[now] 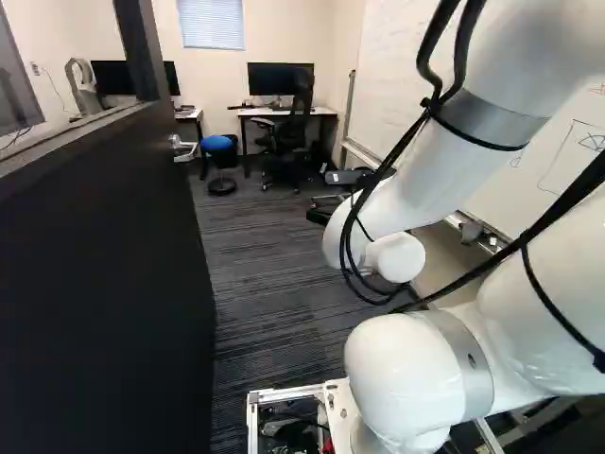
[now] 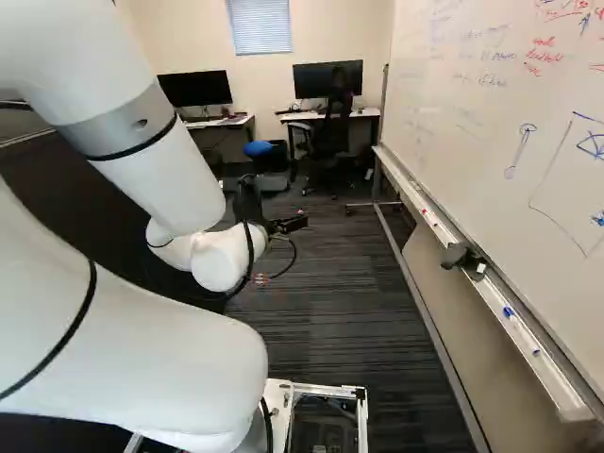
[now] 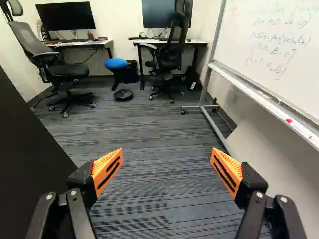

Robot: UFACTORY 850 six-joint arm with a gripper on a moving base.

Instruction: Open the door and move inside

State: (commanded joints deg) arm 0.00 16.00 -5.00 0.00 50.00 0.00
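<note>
Black door [image 1: 95,284] stands open at nine o'clock in the left base view, its handle [image 1: 181,148] toward eleven, as a robot arm [image 1: 425,180] reaches into an office. The gripper [image 3: 167,149] hangs with fingers spread and nothing between them, clear of the door at its nine o'clock. Opening looks finished; entry appears partly made, with the base [image 1: 250,416] seemingly alongside the door. Left to do, by that reading: roll toward the desk [image 2: 363,113] at twelve o'clock, clearing the door and the whiteboard [image 2: 472,94] at two.
</note>
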